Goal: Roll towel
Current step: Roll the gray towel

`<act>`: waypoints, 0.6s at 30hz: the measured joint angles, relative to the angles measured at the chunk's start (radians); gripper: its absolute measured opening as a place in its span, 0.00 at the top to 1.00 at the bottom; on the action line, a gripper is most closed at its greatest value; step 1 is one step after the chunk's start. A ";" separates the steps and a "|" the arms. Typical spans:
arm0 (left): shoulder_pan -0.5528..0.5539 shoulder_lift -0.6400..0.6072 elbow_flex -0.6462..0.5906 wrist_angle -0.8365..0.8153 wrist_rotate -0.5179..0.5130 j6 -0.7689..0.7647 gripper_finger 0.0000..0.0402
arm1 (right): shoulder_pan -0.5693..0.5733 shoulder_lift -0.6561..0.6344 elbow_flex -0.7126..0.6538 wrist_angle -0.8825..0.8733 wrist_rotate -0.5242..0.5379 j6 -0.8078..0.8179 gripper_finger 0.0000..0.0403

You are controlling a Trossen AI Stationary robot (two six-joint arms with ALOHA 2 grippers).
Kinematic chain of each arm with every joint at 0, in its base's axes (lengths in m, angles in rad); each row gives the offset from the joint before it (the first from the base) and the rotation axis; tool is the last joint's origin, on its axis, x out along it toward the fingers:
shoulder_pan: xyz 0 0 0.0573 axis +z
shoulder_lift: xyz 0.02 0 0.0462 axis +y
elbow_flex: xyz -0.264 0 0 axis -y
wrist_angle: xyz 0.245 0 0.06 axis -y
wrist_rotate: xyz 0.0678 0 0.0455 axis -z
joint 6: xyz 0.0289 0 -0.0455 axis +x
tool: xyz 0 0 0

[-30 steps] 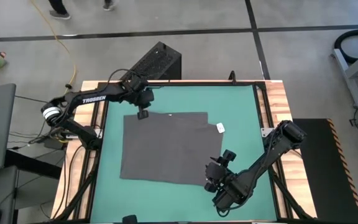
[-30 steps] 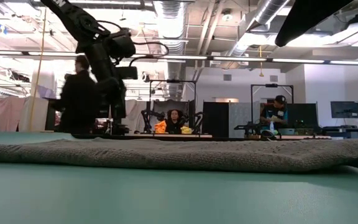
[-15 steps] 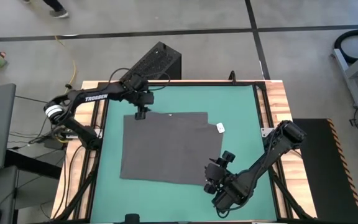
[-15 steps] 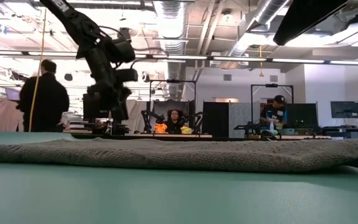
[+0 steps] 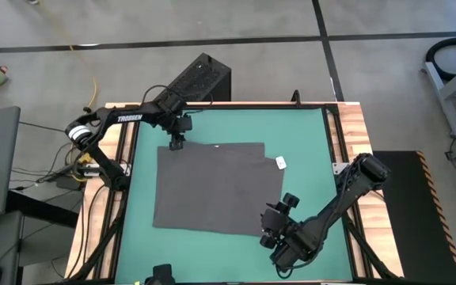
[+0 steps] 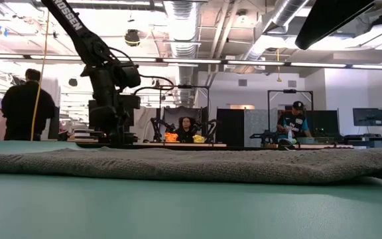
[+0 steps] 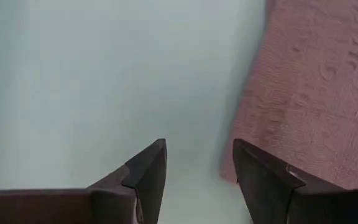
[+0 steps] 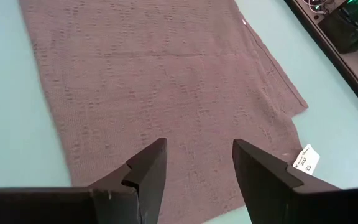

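Note:
The dark grey towel (image 5: pixel 216 190) lies spread flat on the green mat (image 5: pixel 307 131), its white label (image 5: pixel 281 163) sticking out at the right edge. My left gripper (image 5: pixel 176 145) is open and low over the towel's far left corner (image 7: pixel 241 168). One finger (image 7: pixel 260 177) is over the towel's edge, the other (image 7: pixel 151 171) over bare mat. My right gripper (image 5: pixel 268 230) hangs open above the towel's near right corner, looking along the cloth (image 8: pixel 154 81) with the label (image 8: pixel 307 159) beside it. My left gripper points steeply down at the towel's far left corner (image 7: pixel 241 168). Whether its fingers touch the cloth, I cannot tell.
A black box (image 5: pixel 200 79) stands just past the table's far edge. Black rails (image 5: pixel 355 127) frame the mat. Bare mat lies left, far and right of the towel. In the low view people stand and sit in the room beyond the table (image 6: pixel 22 109).
My left gripper has sunk toward the mat and shifted a little toward the table's far left, ending at the towel's far left corner. The towel has stayed flat. A person in the room behind has walked off to the left.

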 joint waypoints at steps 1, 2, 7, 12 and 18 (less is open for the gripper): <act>-0.003 0.002 -0.014 0.013 0.000 0.011 0.57 | 0.000 0.000 0.000 0.000 0.000 0.000 0.49; -0.007 0.010 -0.026 0.024 0.000 0.018 0.57 | 0.000 0.000 0.000 0.000 0.000 0.000 0.49; -0.020 0.027 -0.051 0.073 0.008 0.007 0.57 | 0.000 0.000 0.000 -0.003 -0.001 -0.001 0.49; -0.029 0.028 -0.051 0.044 -0.007 0.012 0.58 | 0.000 0.000 0.000 -0.007 -0.003 -0.003 0.49; -0.085 0.030 -0.052 0.003 -0.026 0.040 0.70 | 0.000 0.000 0.000 -0.014 -0.005 -0.008 0.49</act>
